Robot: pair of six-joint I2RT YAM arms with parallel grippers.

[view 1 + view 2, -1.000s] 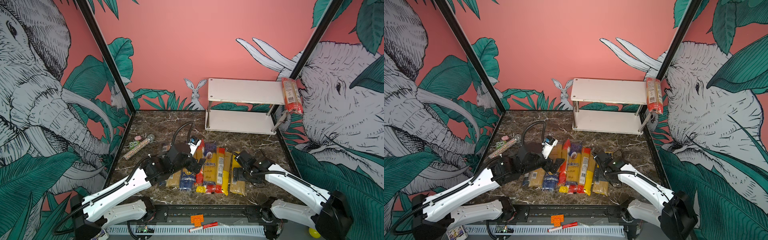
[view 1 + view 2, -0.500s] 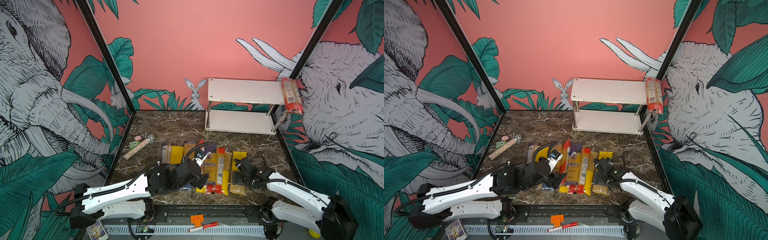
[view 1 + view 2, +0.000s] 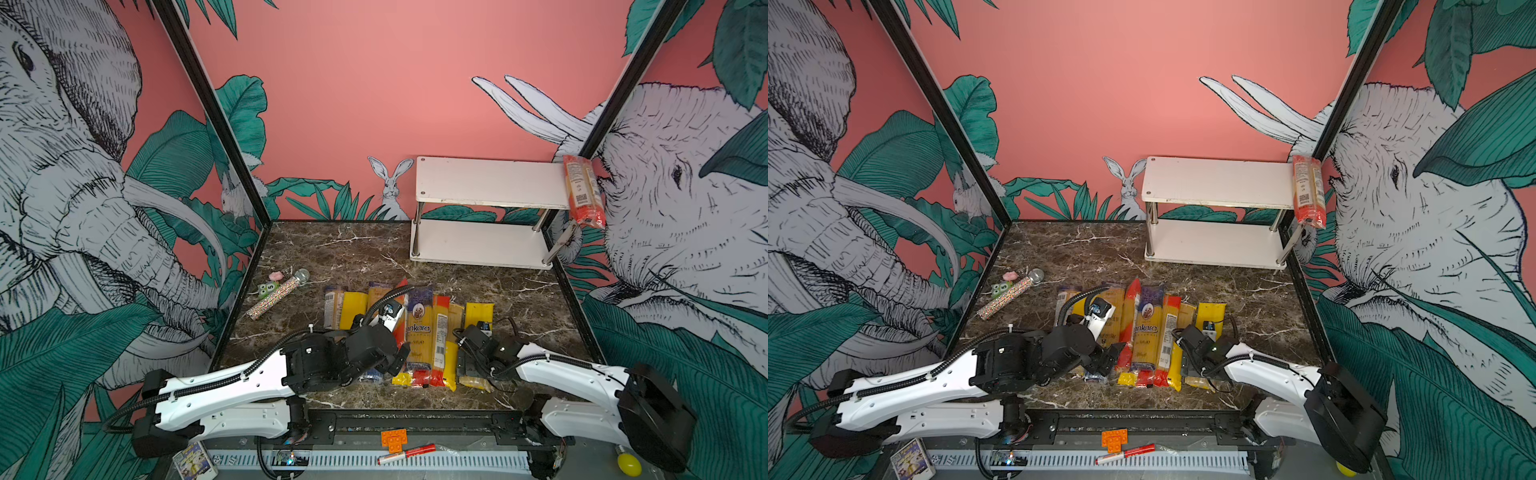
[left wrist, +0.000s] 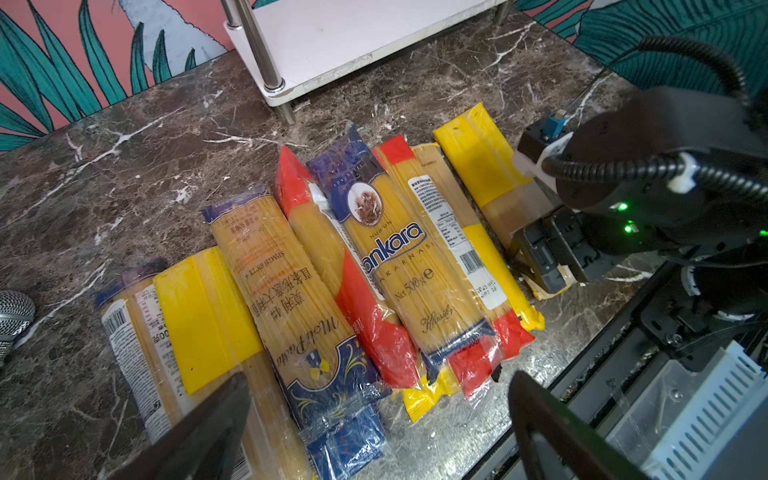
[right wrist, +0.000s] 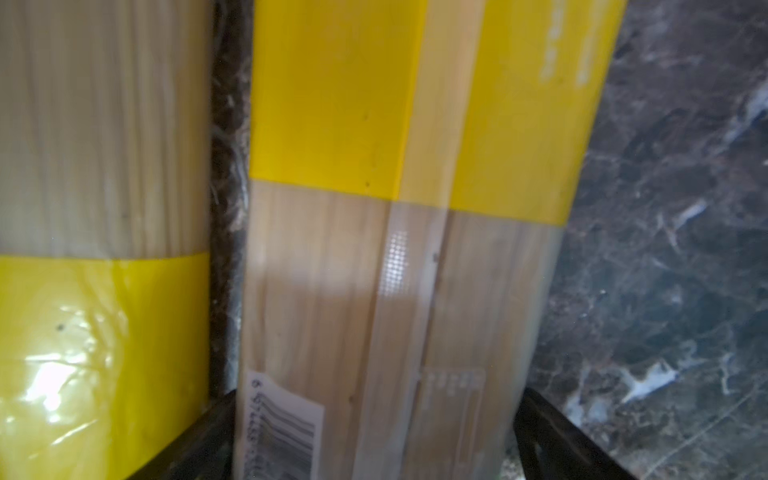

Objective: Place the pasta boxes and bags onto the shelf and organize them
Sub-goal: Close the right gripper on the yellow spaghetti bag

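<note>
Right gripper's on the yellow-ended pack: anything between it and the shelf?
Nothing visible. The right gripper straddles the yellow-ended pack; only marble floor lies between it and the shelf. An orange pack occupies the top board's right end.

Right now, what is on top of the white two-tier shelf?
One orange-red spaghetti pack rests at the right end of the white two-tier shelf's top board, overhanging its front edge. The rest of that board shows bare. The lower board's rear strip is visible beneath it.
</note>
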